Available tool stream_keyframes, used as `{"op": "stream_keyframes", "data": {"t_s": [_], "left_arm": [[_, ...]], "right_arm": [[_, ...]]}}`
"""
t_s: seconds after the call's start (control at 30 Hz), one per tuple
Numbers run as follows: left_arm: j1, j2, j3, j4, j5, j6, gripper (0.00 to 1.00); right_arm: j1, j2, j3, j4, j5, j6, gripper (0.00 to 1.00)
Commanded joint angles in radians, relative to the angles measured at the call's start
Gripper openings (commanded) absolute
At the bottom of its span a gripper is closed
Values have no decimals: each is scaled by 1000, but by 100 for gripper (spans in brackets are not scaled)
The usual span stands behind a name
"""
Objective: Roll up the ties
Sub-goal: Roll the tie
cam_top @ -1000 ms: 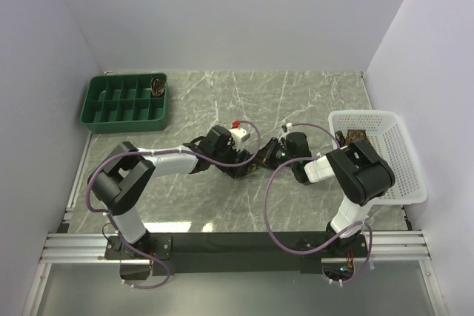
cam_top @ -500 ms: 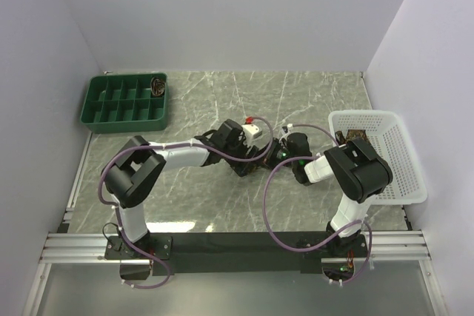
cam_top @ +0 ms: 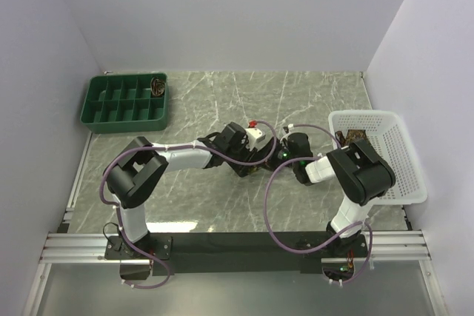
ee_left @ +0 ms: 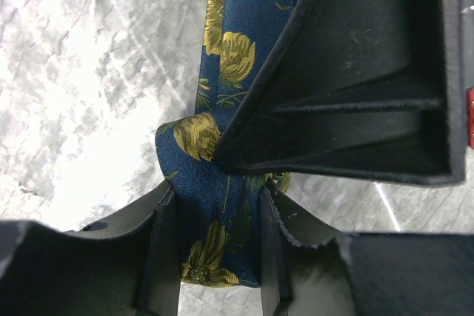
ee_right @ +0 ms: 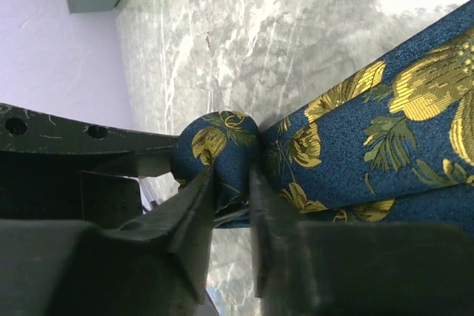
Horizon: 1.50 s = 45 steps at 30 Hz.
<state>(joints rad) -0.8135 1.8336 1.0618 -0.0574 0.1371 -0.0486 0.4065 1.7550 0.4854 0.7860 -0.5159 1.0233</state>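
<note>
1. Navy tie sits mid-table, but the top cam can't see it: both wrists and a looping purple cable cover it. Only the wrist cams show it, cut off at frame edges, so full length and pointed ends aren't visible.
2. Left gripper: clenched on the navy tie. Fabric fills the gap and touches both pads.
3. Right gripper: jaws narrow, with the tie's rolled-over end bulging at the tips and fabric between them. Can't tell if it's pinching or just loose around it.
4. Grippers are nearly tip to tip. The right gripper's body blocks the upper right of the left wrist view.
5. Around:
   - Green tray at far left, w/ a small rolled tie in its back-right compartment, too small for detail.
   - White basket at the right edge, w/ a brown tie in its back-left part.
   - Right elbow overlaps the basket's left side in the top view.
6. Room: bare table behind the grippers up to the back wall. Walls close off left, back and right.
</note>
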Motion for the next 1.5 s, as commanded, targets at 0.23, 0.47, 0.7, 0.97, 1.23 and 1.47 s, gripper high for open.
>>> {"op": "stream_keyframes", "data": {"t_s": [0.23,0.47,0.7,0.97,1.23,1.47], "left_arm": [[-29,15,-13,-4,7,-22,26],[-30,7,-6,-5,4,-20,27],[-30,1,0,-19,7,-7,26],[-18,-33,-5,-68,-47,36,25],[17,-37,44,-162,-33,38,26],[17,-33,56,-199,-1,-13,26]], "right_arm": [[-41,-268,-10,-471,165,-141,50],[-44,-301,-77,-510,202,-78,43],[-41,-148,-79,-343,168,-14,36],[-40,41,21,-199,154,32,7],[-41,120,111,-168,191,35,0],[-41,139,99,-148,224,21,0]]}}
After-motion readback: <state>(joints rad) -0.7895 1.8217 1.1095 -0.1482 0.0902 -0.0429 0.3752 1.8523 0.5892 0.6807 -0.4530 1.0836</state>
